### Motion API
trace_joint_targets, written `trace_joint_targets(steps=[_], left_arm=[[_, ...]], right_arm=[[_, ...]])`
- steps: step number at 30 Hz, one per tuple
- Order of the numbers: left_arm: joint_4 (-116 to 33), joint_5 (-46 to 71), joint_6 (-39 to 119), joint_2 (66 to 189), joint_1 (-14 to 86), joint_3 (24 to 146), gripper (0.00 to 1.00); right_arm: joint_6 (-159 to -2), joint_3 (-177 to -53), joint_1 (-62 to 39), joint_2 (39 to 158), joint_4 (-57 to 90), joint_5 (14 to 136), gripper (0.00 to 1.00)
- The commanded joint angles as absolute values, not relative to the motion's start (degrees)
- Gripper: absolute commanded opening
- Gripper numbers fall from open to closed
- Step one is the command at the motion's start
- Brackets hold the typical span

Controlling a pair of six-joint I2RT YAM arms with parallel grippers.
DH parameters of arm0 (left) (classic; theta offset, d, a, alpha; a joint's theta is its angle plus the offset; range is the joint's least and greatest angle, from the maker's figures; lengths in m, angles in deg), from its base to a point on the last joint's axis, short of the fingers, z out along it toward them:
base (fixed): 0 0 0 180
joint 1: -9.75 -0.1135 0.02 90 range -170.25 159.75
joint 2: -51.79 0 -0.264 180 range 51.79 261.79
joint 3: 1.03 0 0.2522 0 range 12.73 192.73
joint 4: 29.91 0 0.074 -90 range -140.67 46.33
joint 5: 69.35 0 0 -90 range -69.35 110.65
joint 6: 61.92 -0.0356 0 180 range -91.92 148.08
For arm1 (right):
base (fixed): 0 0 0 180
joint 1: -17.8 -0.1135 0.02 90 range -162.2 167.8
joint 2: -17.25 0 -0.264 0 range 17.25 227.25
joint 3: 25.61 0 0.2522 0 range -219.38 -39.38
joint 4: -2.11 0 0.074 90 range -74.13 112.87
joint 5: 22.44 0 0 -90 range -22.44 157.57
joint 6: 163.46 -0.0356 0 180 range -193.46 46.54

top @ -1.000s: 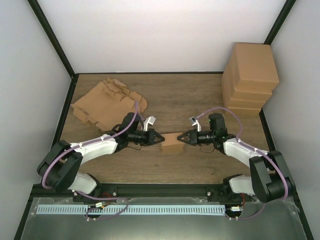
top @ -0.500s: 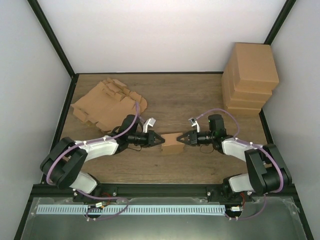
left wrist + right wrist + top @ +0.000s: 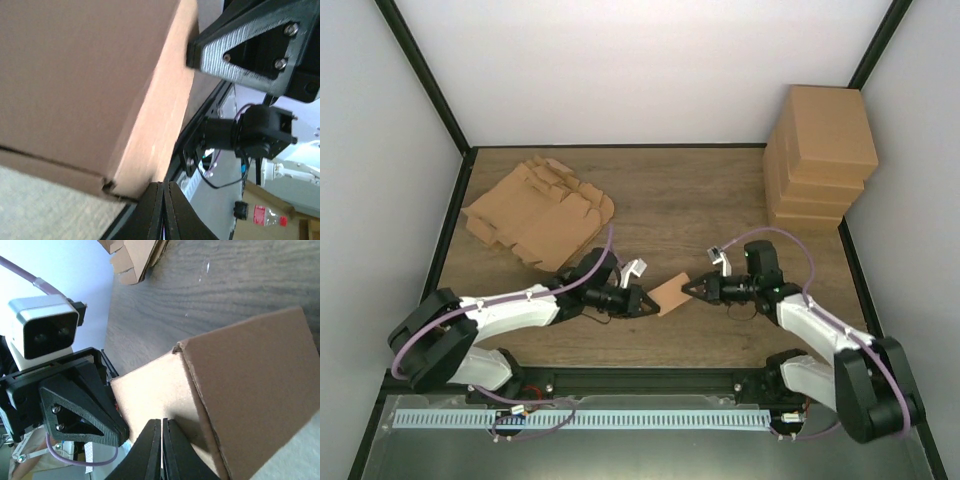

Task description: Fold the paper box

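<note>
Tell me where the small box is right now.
In the top view the small box is tilted near the front centre of the table, between the tips of the left gripper and right gripper.

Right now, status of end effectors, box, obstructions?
Left end effector shut, right end effector shut. Small brown cardboard box tilted between their tips. Flat brown cardboard blanks and stacked brown cartons stand clear.

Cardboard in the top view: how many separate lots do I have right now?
3: flat blanks piled rear left, a stack of folded boxes rear right, and one box pinched between the left gripper and right gripper. Pieces within piles may be hidden.
</note>
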State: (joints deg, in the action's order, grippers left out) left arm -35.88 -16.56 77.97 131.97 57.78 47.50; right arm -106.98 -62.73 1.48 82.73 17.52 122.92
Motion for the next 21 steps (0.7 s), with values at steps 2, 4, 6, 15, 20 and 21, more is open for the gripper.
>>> trace_joint_targets(steps=[2,4,6,15,20,21], left_arm=[[-45.6,-9.7,83.1,129.5,63.7,44.2,0.04],[-45.4,-9.8,83.9,128.6,65.0,45.1,0.08],[-45.8,-10.6,83.2,127.9,65.8,47.0,0.12],[-61.7,0.9,79.6,117.2,62.3,53.8,0.20],[-65.4,9.9,77.9,115.4,61.1,52.3,0.24],[-67.1,12.5,77.0,114.4,61.0,53.0,0.27]], right_arm=[[-115.4,-56.3,0.1,73.0,31.4,110.2,0.04],[-116.4,-56.4,0.1,69.0,34.8,106.7,0.14],[-117.0,-56.6,0.1,66.6,36.9,104.4,0.25],[-116.5,-63.0,-2.7,66.1,41.8,102.9,0.73],[-111.6,-76.2,-18.7,75.0,50.0,88.4,0.75],[-111.2,-78.9,-22.5,77.3,51.1,84.9,0.75]])
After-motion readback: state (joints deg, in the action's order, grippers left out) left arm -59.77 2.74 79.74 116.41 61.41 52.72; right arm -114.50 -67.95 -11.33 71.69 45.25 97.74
